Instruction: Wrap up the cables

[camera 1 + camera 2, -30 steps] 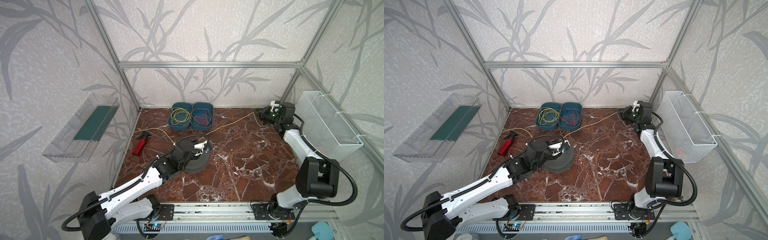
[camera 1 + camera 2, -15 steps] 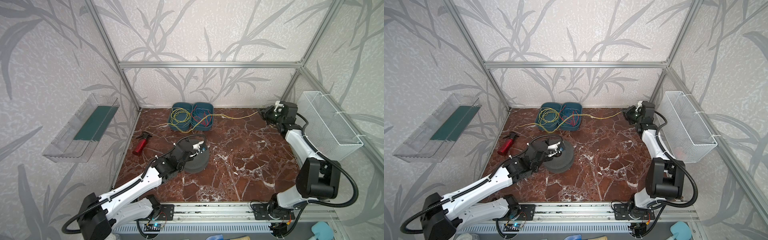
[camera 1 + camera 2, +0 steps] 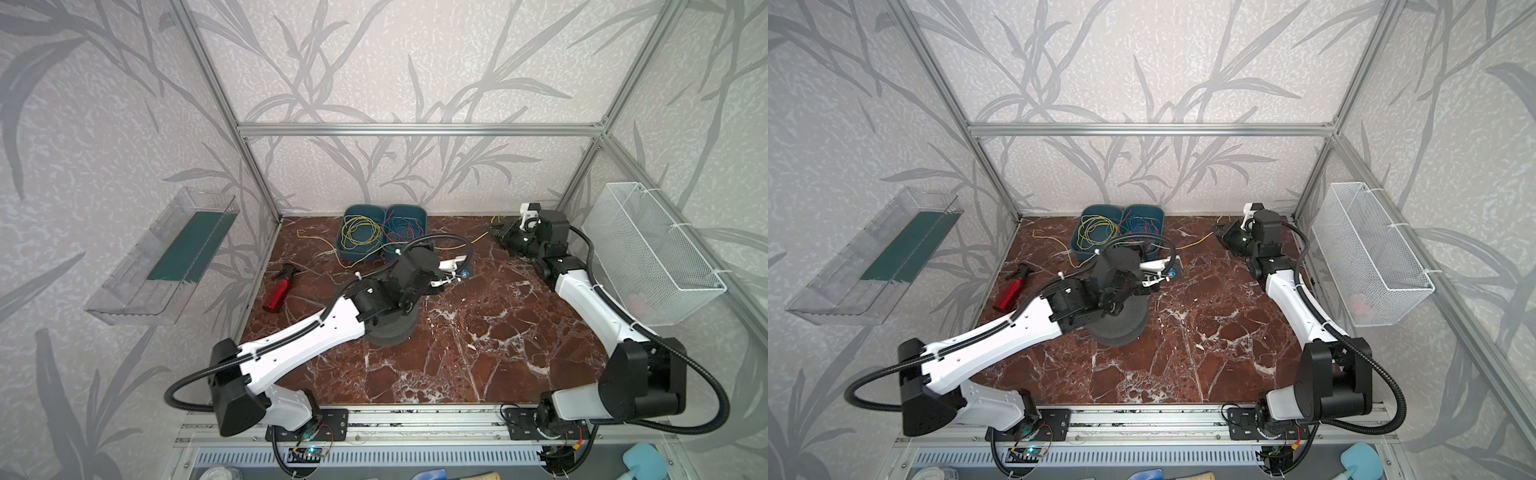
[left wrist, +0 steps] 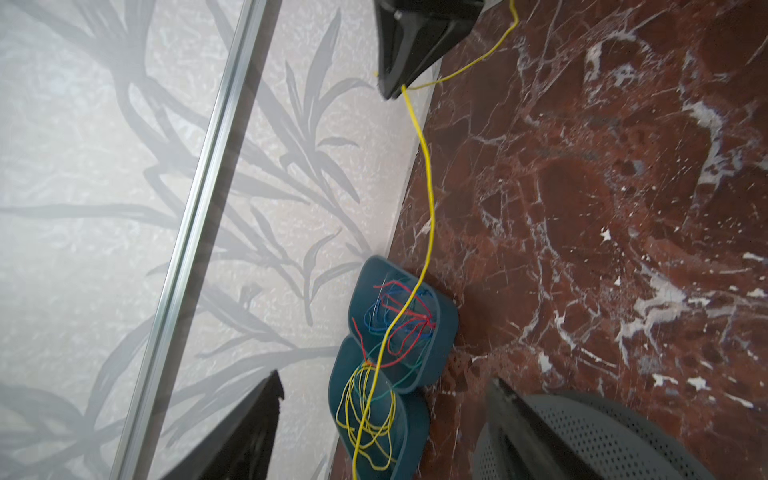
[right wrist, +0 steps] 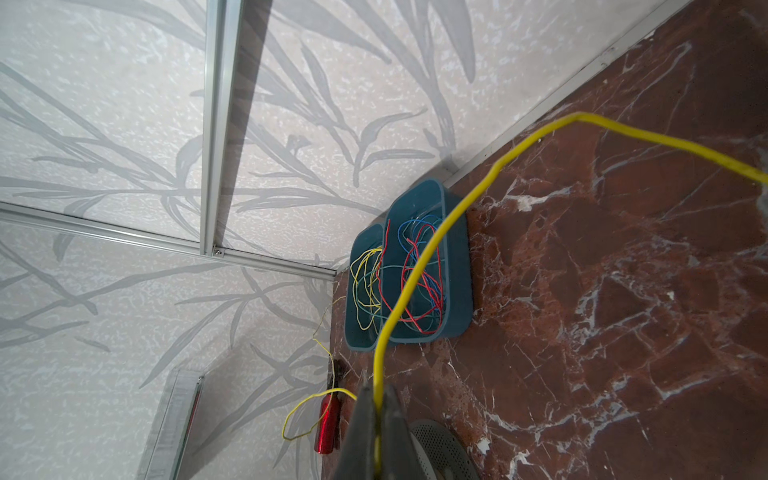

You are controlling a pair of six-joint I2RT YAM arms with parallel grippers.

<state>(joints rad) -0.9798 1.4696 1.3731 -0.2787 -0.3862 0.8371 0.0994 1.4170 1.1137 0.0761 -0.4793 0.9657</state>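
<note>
Right gripper (image 5: 374,419): clenched on a thin yellow cable (image 4: 431,208), near the back right corner of the red marble table (image 3: 478,357).
Cable run: curves from that grip toward the left gripper (image 4: 386,378).
Left gripper: black fingers (image 4: 249,432) spread wide, gripping nothing; the cable passes beyond them.
Back wall: two teal plastic bins (image 3: 422,212), touching side by side.
Left bin: more loose yellow cables (image 3: 359,232).
Right bin: red and blue wires (image 3: 405,228).
Under left arm: grey perforated round disc (image 3: 395,328).
Left of disc: red spray bottle (image 3: 279,286), lying down.
</note>
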